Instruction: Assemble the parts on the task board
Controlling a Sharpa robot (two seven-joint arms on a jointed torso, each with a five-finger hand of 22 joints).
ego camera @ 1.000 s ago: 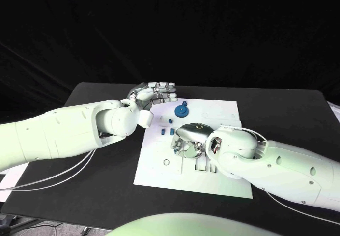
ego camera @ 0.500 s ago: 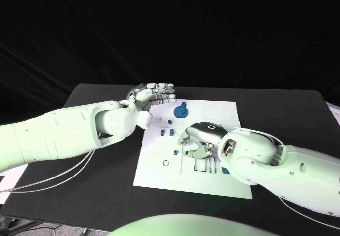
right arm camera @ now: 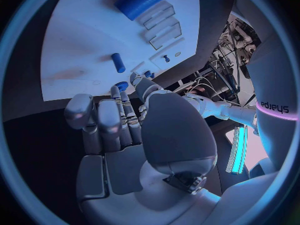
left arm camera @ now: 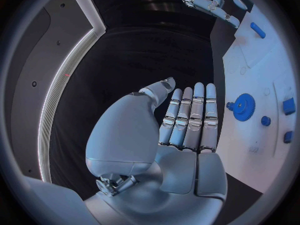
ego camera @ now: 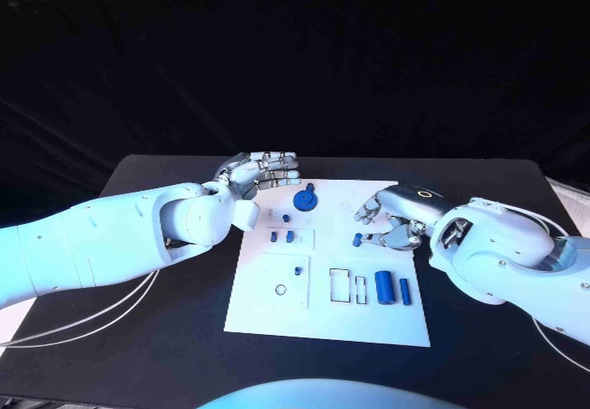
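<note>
I see a white task board (ego camera: 322, 315) with blue parts (ego camera: 384, 287) on my black surface (ego camera: 160, 324), silver robot hands beside it.

Black table (ego camera: 160, 315) — white cables (ego camera: 86, 328) at edge.

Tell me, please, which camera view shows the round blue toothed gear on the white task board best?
The left wrist view: the round blue toothed gear is close and unobstructed, its teeth and side knob distinct on the white task board. The head view shows it whole but small. In the right wrist view I cannot make it out.

1 board (ego camera: 330, 294), 2 hands.
</note>
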